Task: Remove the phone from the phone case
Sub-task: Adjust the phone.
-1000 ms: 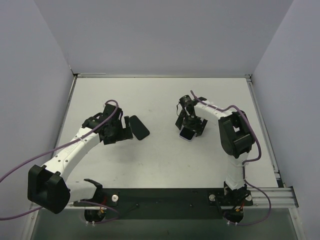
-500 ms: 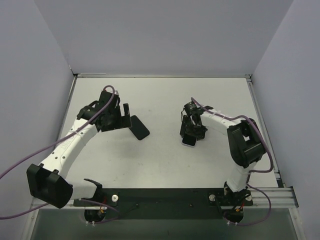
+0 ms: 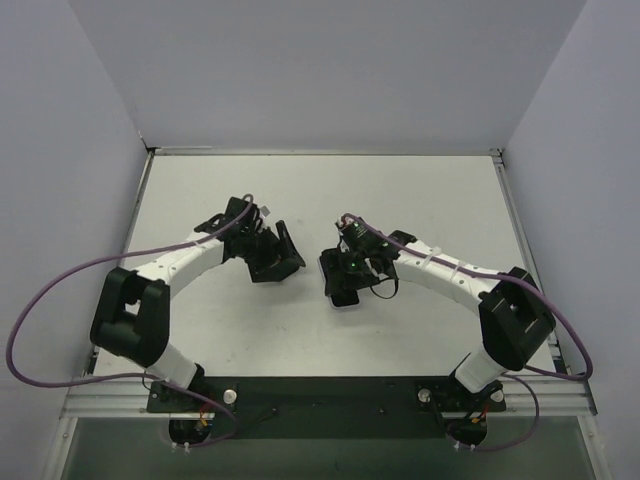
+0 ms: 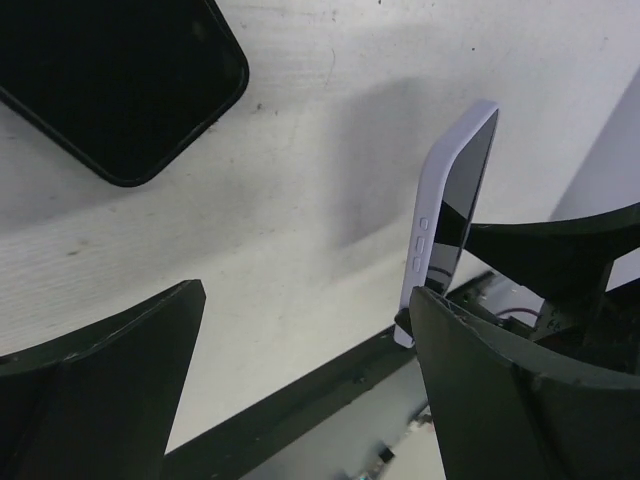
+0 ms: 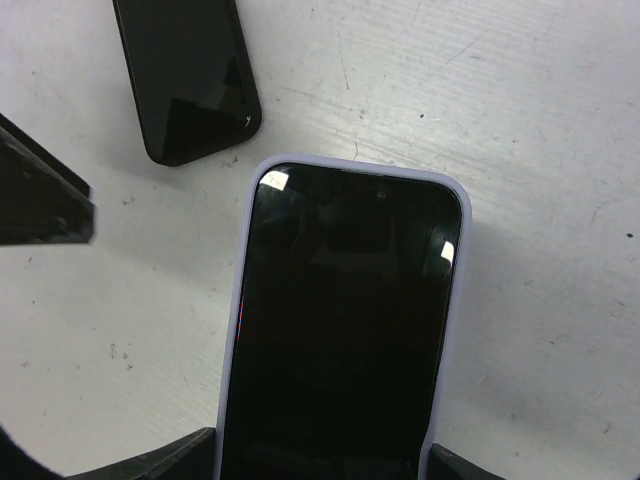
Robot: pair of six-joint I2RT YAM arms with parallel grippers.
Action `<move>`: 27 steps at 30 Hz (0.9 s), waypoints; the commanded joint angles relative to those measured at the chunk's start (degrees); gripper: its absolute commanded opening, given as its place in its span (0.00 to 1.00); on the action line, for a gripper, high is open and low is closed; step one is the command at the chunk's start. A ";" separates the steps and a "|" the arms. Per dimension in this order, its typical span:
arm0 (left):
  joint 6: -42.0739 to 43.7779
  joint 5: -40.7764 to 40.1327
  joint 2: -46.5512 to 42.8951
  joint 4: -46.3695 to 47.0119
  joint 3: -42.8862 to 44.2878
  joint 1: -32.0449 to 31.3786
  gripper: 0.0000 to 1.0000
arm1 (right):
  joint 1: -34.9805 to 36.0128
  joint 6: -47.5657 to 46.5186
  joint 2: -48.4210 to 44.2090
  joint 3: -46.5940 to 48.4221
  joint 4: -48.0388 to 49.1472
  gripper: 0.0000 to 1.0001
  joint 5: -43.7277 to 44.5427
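R fingers (image 5: 175, 460) clamped on phone (image 5: 340, 330) in purple case (image 5: 236, 330). R wrist cam shows screen; L wrist cam shows it up on edge. L fingers (image 4: 100, 380) wide apart by black slab (image 4: 110, 80).

Black phone-like slab (image 5: 190, 75) flat on white tbl (image 3: 420, 190), grey walls (image 3: 320, 70) on 3 sides, black strip (image 3: 330, 395) at near edge.
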 commanded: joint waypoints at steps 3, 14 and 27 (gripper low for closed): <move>-12.66 12.59 5.70 16.04 -2.05 -0.74 0.93 | 0.63 -0.34 -1.31 -0.44 4.15 0.25 -1.46; -18.82 13.04 10.89 26.76 -3.37 -7.42 0.83 | 2.04 -0.34 -0.96 0.00 4.24 0.24 -2.42; -21.02 12.50 11.69 32.65 -5.12 -9.09 0.00 | 2.13 0.01 -2.80 -0.97 3.71 0.55 -2.69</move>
